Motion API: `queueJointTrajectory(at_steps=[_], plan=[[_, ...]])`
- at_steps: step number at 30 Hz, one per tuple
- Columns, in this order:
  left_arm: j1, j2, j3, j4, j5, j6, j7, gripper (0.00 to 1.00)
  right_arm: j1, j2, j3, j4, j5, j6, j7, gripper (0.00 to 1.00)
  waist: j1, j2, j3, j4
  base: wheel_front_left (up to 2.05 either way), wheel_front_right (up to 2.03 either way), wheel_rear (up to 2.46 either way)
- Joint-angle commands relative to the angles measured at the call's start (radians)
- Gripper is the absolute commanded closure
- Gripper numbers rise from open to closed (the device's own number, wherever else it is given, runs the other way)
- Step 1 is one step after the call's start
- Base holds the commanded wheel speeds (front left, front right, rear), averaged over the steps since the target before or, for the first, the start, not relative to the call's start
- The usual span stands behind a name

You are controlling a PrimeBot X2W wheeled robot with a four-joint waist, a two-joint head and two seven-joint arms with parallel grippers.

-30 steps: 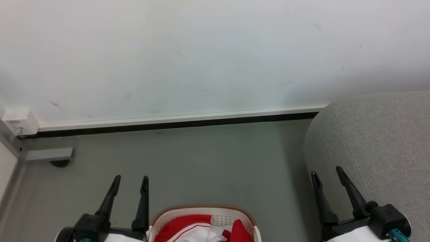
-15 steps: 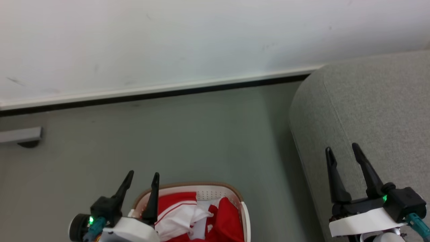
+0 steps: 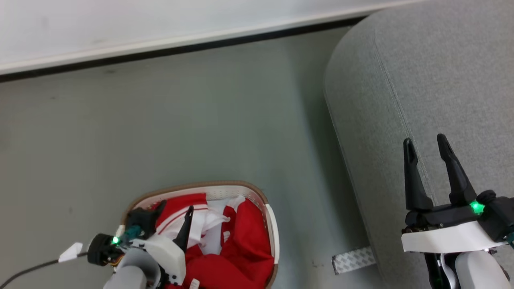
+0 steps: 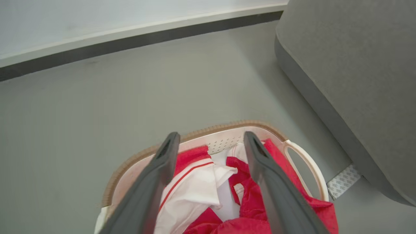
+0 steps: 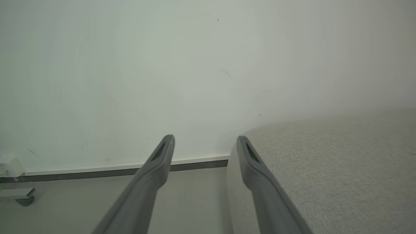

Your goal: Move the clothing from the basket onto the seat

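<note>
Left wrist view looks down on the clothing (image 4: 201, 188), red and white, heaped inside the basket (image 4: 224, 143) on the floor (image 4: 130, 91). The left gripper (image 4: 209, 139) hangs just above the heap, fingers spread wide, holding nothing. Well to the right stands the seat (image 3: 421, 80); over it the right gripper (image 3: 425, 142) hovers, likewise spread and empty.

woven seat (image 3: 421, 80), perforated plastic basket (image 3: 271, 224) — soft clothing (image 3: 245, 237)

Left gripper (image 3: 176, 206) now over clothing (image 3: 241, 241)
</note>
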Motion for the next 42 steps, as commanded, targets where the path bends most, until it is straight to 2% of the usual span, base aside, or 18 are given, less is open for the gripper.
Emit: queueJointTrajectory(at_steps=[1,14,19,27,35,37,42], plan=[[-0.035,0.019,-0.009,0.036,0.014,-0.005,0.013,0.00,-0.020,-0.001,-0.002,-0.006,0.006,-0.002,0.001,0.00,-0.0002,0.0000,0.050,-0.033,0.00,0.00,0.00],[-0.236,0.060,-0.149,0.347,0.019,-0.014,0.110,0.00,-0.093,-0.001,-0.021,-0.050,0.040,-0.002,0.001,0.00,-0.0002,0.0000,0.233,-0.095,0.00,0.00,0.00],[-0.311,0.100,-0.211,0.422,0.018,-0.015,0.122,0.00,-0.114,0.000,-0.025,-0.068,0.060,-0.002,0.001,0.00,-0.0002,0.0000,0.308,-0.122,0.00,0.00,0.00],[-0.411,0.159,-0.312,0.497,0.088,-0.013,0.137,0.00,-0.131,-0.001,-0.031,-0.096,0.087,-0.002,0.001,0.00,-0.0002,0.0000,0.397,-0.156,0.00,0.00,0.00],[-0.486,0.172,-0.374,0.529,0.136,-0.009,0.180,0.00,-0.145,-0.001,-0.035,-0.110,0.102,-0.002,0.001,0.00,-0.0002,0.0000,0.454,-0.165,0.00,0.00,0.00],[-0.508,0.171,-0.394,0.542,0.146,-0.012,0.220,0.00,-0.151,-0.001,-0.026,-0.112,0.106,-0.002,0.001,0.00,-0.0002,0.0000,0.473,-0.166,0.00,0.00,0.00],[-0.519,0.172,-0.398,0.553,0.136,-0.012,0.251,0.00,-0.153,-0.001,-0.022,-0.113,0.108,-0.002,0.001,0.00,-0.0002,0.0000,0.483,-0.164,0.00,0.00,0.00]])
